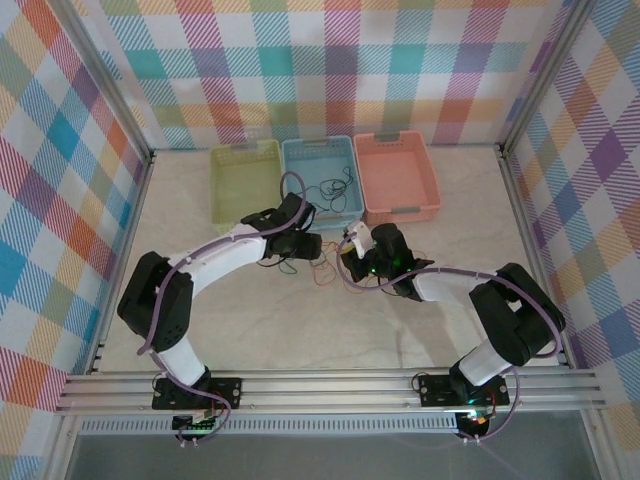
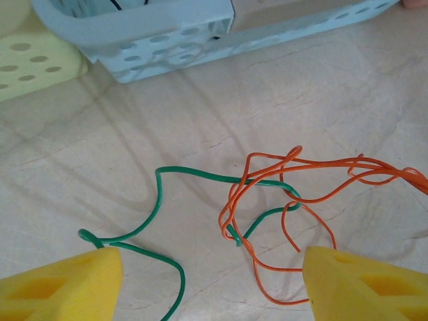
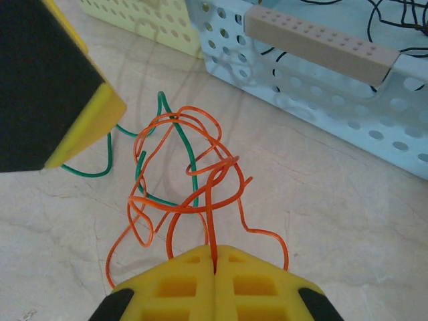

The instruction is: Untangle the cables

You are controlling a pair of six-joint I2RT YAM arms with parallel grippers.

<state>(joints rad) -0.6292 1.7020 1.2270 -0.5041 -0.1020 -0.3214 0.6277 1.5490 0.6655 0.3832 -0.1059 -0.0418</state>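
Near the pale blue perforated plastic basket (image 2: 160, 47), the right gripper (image 3: 214, 257) pinched the thin orange wire (image 3: 211, 224). The left gripper (image 2: 214, 267) gaped wide; grasping only the thin green wire (image 2: 200, 172) looked wisest.

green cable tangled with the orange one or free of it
Tangled. In the left wrist view the green cable passes through the loops of the orange cable, crossing it at several places.

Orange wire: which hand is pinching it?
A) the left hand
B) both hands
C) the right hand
C: the right hand is shut tight on a strand of the orange wire, while the left hand stands open and grips nothing.
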